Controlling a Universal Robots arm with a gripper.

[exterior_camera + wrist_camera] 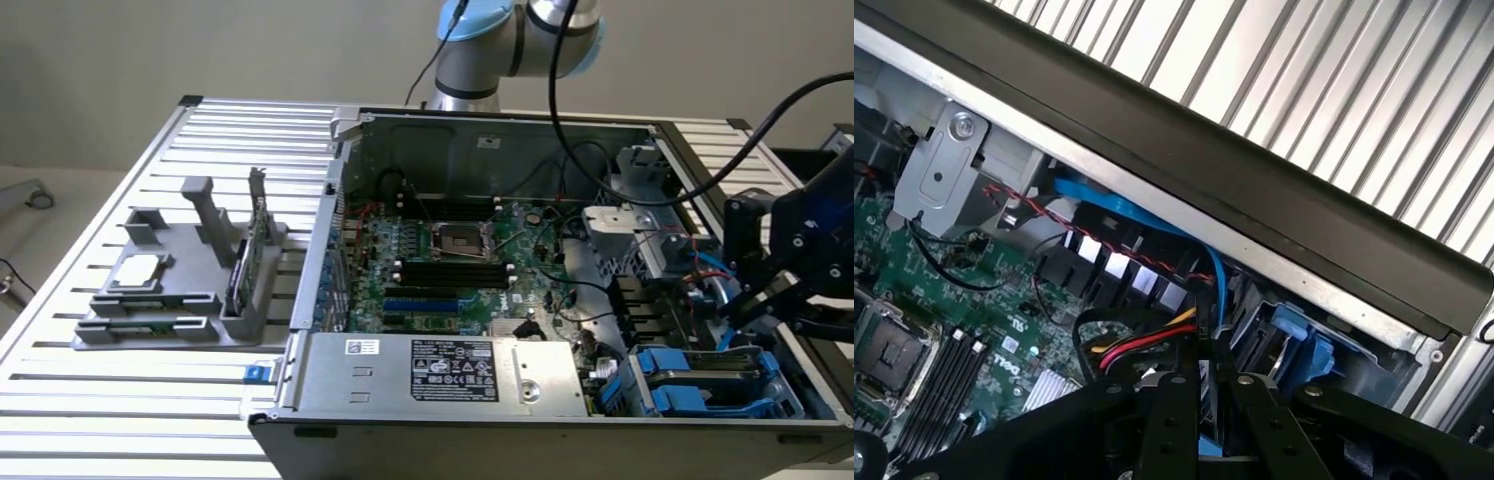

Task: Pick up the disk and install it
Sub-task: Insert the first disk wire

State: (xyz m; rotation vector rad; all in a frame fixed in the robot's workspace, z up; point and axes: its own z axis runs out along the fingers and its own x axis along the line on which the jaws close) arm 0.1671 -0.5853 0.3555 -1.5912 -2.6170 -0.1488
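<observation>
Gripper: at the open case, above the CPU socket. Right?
No. The gripper is at the open case, but above the blue drive carriers at the exterior view's right end, not the CPU socket, which lies mid-board. The exterior view shows it.

An open case (494,135) is lying on the slatted desk (80,400) and reaching its near edge, with the motherboard (441,270) facing up. A power supply (441,370) is sitting along the case's near wall. Toward the desk's edge on the exterior view's left, a grey holder (147,330) is carrying a chip (140,270) and a green card (240,270) standing on edge.
</observation>
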